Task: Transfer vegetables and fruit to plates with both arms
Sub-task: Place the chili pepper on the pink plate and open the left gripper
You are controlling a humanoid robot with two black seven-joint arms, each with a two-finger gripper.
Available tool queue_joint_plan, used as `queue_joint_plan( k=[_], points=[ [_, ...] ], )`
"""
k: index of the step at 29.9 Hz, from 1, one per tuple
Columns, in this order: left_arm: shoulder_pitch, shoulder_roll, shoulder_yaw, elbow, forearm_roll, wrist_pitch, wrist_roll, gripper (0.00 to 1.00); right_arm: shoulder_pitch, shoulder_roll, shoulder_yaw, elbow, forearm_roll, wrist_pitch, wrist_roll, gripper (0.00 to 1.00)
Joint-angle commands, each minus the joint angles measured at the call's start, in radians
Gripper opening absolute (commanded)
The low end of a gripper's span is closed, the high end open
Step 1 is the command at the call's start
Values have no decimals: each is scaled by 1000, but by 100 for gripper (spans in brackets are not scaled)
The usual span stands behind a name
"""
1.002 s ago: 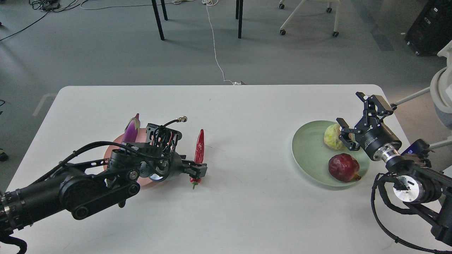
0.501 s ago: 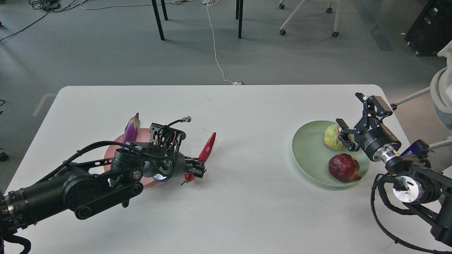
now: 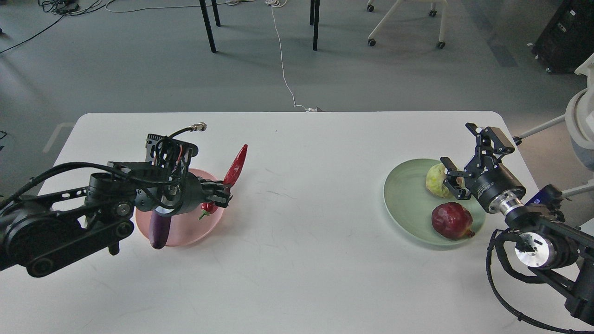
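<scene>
The left gripper (image 3: 222, 197) reaches sideways, pinching the red chili (image 3: 234, 166). The right gripper (image 3: 473, 150) gapes wide beside the yellow-green fruit (image 3: 436, 180).

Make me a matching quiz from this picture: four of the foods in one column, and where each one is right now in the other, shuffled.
Things:
1. red chili pepper
2. eggplant
3. yellow-green fruit
4. dark red fruit

Places:
A. on the green plate, near side, clear of any hand
B. lying on the pink plate, one end past its near rim
C. held in the left hand, tilted, tip up
D. on the green plate, far side, right by the open right hand

Pairs: 1-C, 2-B, 3-D, 4-A
</scene>
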Motion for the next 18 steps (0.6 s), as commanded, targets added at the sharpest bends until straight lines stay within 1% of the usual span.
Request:
queue_joint_plan(
  k=[1, 2, 3, 4, 5, 6, 8, 10, 15, 16, 17, 18],
  points=[
    [43, 72, -1, -32, -61, 4, -1, 23, 2, 0, 0, 1, 0, 0, 0, 99],
    [53, 83, -1, -37, -72, 6, -3, 25, 2, 1, 0, 0, 0, 0, 0, 99],
    [63, 89, -1, -40, -76, 7, -3, 31, 2, 1, 0, 0, 0, 0, 0, 99],
    [74, 87, -1, -41, -78, 18, -6, 43, 2, 1, 0, 0, 0, 0, 0, 99],
    [79, 86, -2, -41, -78, 33, -9, 61, 3, 1, 0, 0, 0, 0, 0, 99],
    [80, 84, -2, -40, -79, 48, -10, 76, 3, 1, 0, 0, 0, 0, 0, 99],
    [80, 83, -2, -41, -81, 65, -18, 99, 5, 1, 0, 1, -1, 0, 0, 99],
    [79, 86, -21, -43, -84, 67, -36, 99, 9, 0, 0, 1, -2, 0, 0, 99],
    [82, 98, -171, -45, -167, 67, -69, 99, 31, -9, -2, 0, -3, 2, 0, 99],
    [82, 98, -195, -45, -205, 72, -84, 99, 44, -11, -2, 0, -3, 2, 0, 99],
    [83, 97, -220, -45, -254, 78, -108, 99, 57, -9, -2, 0, -3, 2, 0, 99],
    [87, 94, -249, -43, -326, 94, -148, 99, 69, -8, -3, -2, -3, 2, 0, 99]
  ],
)
